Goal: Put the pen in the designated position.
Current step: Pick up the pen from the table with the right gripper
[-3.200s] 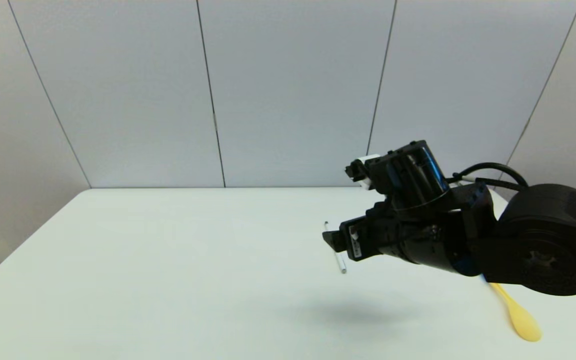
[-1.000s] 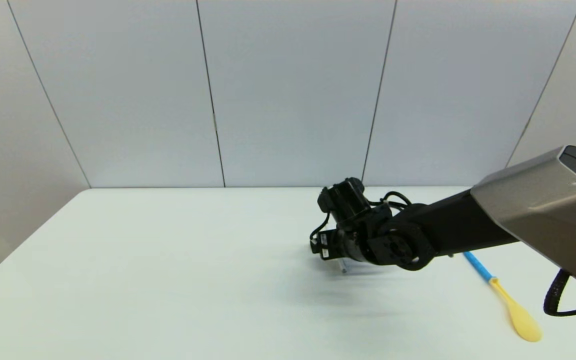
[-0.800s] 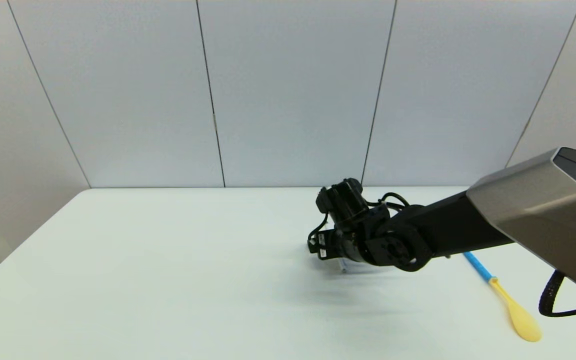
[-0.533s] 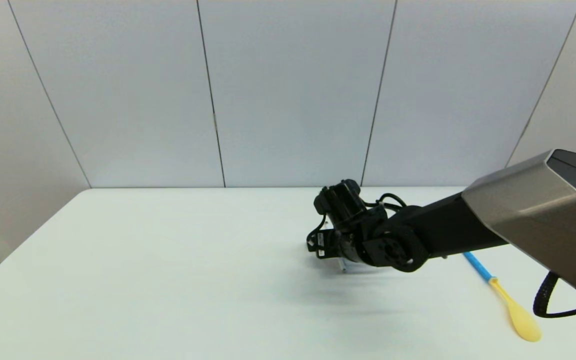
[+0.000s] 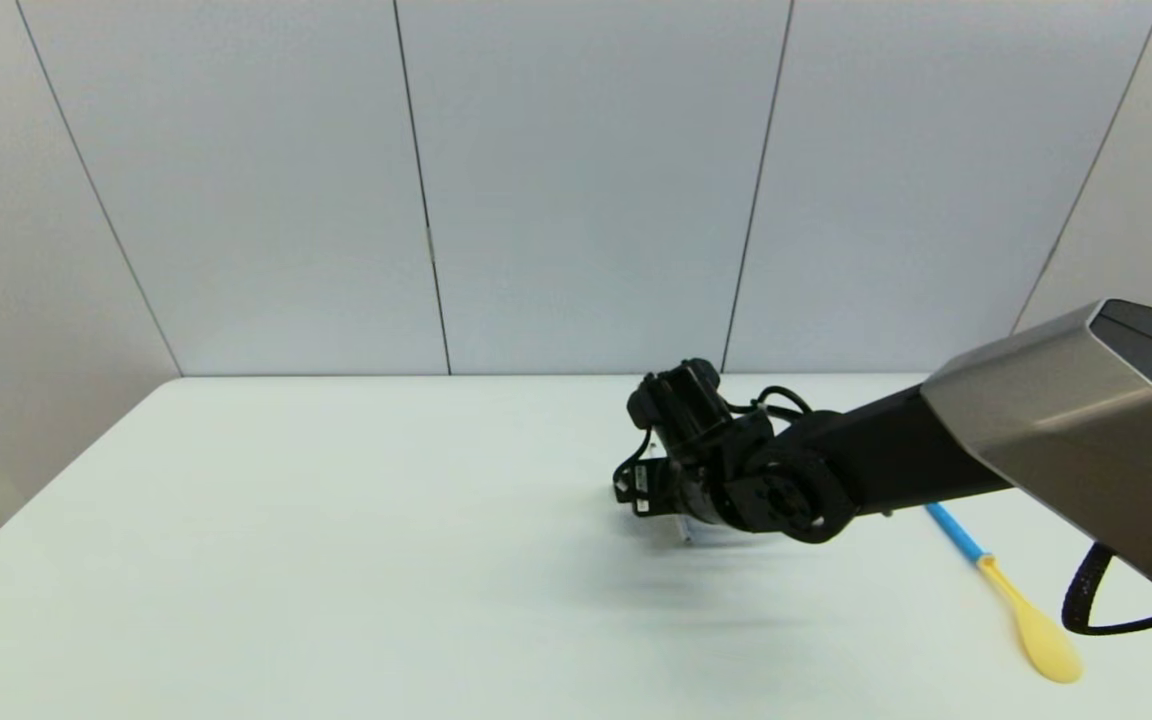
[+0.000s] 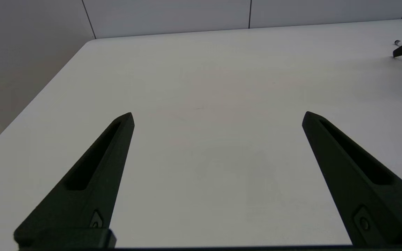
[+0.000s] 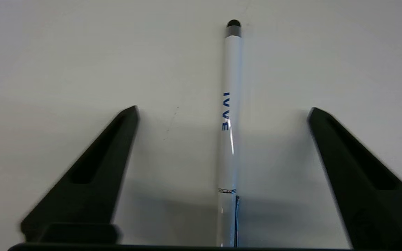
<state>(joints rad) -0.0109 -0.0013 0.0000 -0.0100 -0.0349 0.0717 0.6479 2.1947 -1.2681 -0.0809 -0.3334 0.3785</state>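
The pen is a thin white stick with blue lettering and a dark tip, lying flat on the white table. My right gripper is low over it and open, one finger on each side of the barrel, neither touching it. In the head view the right gripper covers most of the pen, and only its near end pokes out. My left gripper hangs open over bare tabletop, out of the head view. No mark for the designated position shows.
A yellow spoon with a blue handle lies on the table partly under the right arm. A black cable loops near the right edge. The table's back edge meets grey wall panels.
Since 3.2 s ago the right arm has stretched forward and come down over the pen. In the last second it has only crept slightly left; the pen has not moved.
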